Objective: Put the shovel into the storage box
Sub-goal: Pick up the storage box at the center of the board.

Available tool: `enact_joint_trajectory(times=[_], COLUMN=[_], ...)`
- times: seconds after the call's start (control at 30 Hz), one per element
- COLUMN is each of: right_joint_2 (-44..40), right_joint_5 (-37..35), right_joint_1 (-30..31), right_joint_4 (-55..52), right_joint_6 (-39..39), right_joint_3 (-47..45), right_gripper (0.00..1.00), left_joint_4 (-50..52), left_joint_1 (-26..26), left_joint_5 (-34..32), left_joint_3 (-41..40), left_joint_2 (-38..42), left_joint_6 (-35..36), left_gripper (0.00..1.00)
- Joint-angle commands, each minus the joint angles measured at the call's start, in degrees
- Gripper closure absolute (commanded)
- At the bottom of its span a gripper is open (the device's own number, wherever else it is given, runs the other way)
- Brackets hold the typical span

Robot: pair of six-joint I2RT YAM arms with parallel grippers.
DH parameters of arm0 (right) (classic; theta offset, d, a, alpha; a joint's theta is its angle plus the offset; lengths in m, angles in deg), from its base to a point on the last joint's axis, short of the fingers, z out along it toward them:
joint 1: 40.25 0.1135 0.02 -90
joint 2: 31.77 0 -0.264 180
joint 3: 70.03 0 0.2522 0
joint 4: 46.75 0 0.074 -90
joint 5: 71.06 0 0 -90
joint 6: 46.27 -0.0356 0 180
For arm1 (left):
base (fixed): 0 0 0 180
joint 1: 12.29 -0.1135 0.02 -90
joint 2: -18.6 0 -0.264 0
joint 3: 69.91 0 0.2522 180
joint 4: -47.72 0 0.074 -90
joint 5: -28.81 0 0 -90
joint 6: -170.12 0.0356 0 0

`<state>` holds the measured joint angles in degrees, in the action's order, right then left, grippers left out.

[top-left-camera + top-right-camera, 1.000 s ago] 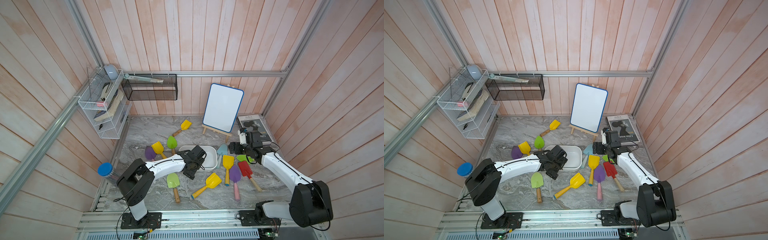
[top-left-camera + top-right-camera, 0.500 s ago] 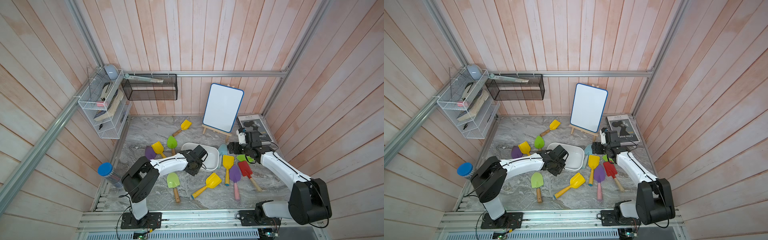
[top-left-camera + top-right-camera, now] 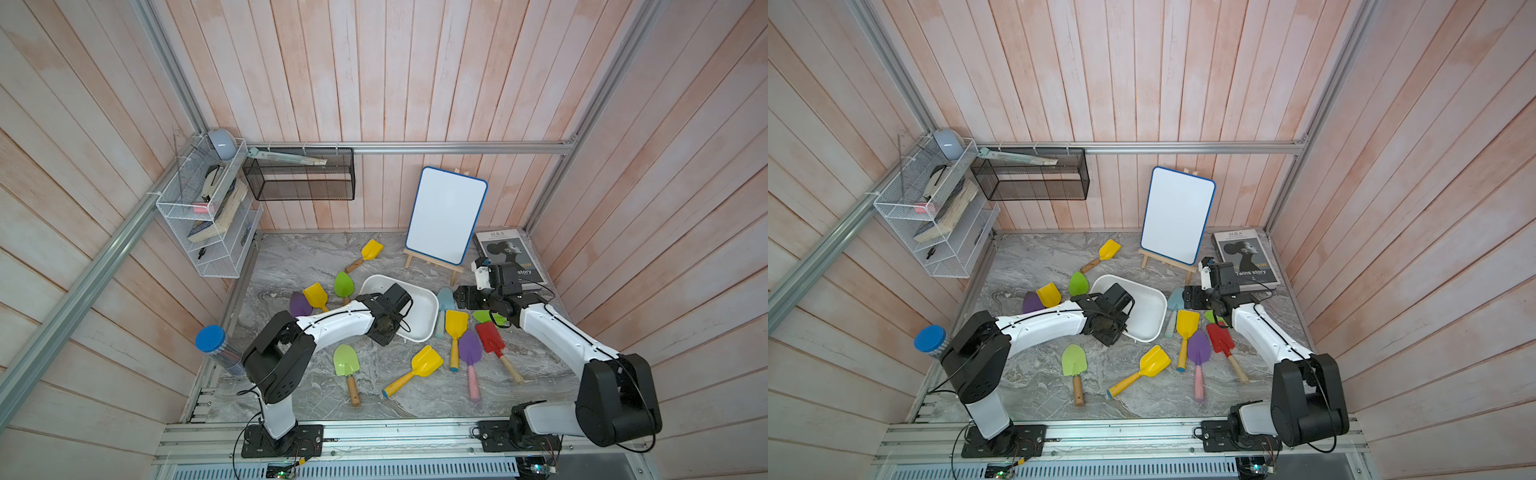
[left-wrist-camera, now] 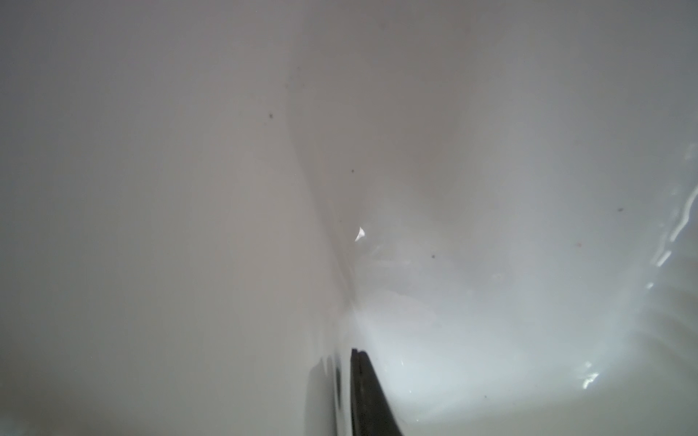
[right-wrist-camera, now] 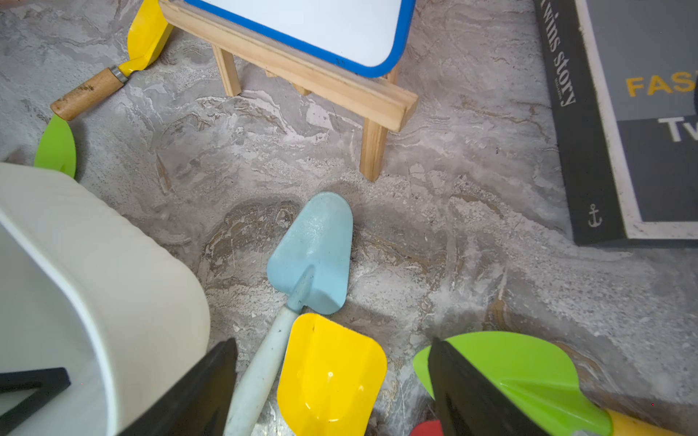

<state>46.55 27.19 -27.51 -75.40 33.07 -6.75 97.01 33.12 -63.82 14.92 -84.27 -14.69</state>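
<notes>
I have the pale blue shovel [image 3: 445, 299] [image 3: 1175, 300] [image 5: 313, 256], a toy trowel with a whitish handle, lying flat on the grey marbled worktop [image 3: 307, 257]. It is just beside the right end of the storage box [image 3: 419, 316] [image 3: 1148, 316] [image 5: 113, 271], a white plastic rounded-rectangular tub that sits skewed.

My right gripper [image 3: 463, 297] [image 5: 332, 377] hangs over that shovel's handle with its black jaws wide apart, holding nothing. In the right wrist view the handle runs between them.

My left gripper [image 3: 386, 326] is at the box's near left corner, pinched shut on the wall. The left wrist view is almost all white plastic, with one dark finger [image 4: 368, 400] against the wall.

Further right of the box lie a yellow shovel [image 3: 456, 328], a purple shovel with a pink handle [image 3: 470, 347], a red shovel [image 3: 490, 338] and a green blade [image 3: 484, 316] (half under the arm). In front of the box are a yellow plastic scoop [image 3: 428, 361] and a green wooden-handled shovel [image 3: 346, 359]. Behind the box, to its right, stands a blue-framed whiteboard on a wooden easel [image 3: 446, 214].
</notes>
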Motion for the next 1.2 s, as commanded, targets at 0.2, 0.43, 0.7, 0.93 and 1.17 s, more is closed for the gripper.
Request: enact_joint_trajectory(times=[0.2, 0.43, 0.7, 0.93, 1.17], right_joint_2=[0.3, 0.1, -0.2, 0.9, 2.3], right_joint_5=[1.7, 3.1, 4.4, 4.9, 5.7], right_joint_1=[0.3, 0.4, 0.8, 0.8, 0.9], right_joint_4=[0.3, 0.1, 0.6, 0.7, 0.8], right_joint_6=[0.3, -0.5, -1.8, -2.3, -2.9], right_joint_3=[-0.4, -0.2, -0.7, -0.3, 0.4], right_gripper=[0.15, 0.15, 0.15, 0.15, 0.16], left_joint_4=[15.5, 37.2, 40.2, 39.7, 36.2], left_joint_1=[-4.2, -5.4, -8.2, -9.5, -10.9], left_joint_5=[0.0, -2.6, -5.4, -4.9, -2.1], left_joint_3=[18.0, 32.9, 36.3, 38.7, 36.2], left_joint_2=[-4.7, -17.1, -19.4, -21.2, -21.6], left_joint_6=[27.4, 49.0, 60.9, 68.8, 72.8], left_gripper=[0.97, 0.97, 0.97, 0.96, 0.96])
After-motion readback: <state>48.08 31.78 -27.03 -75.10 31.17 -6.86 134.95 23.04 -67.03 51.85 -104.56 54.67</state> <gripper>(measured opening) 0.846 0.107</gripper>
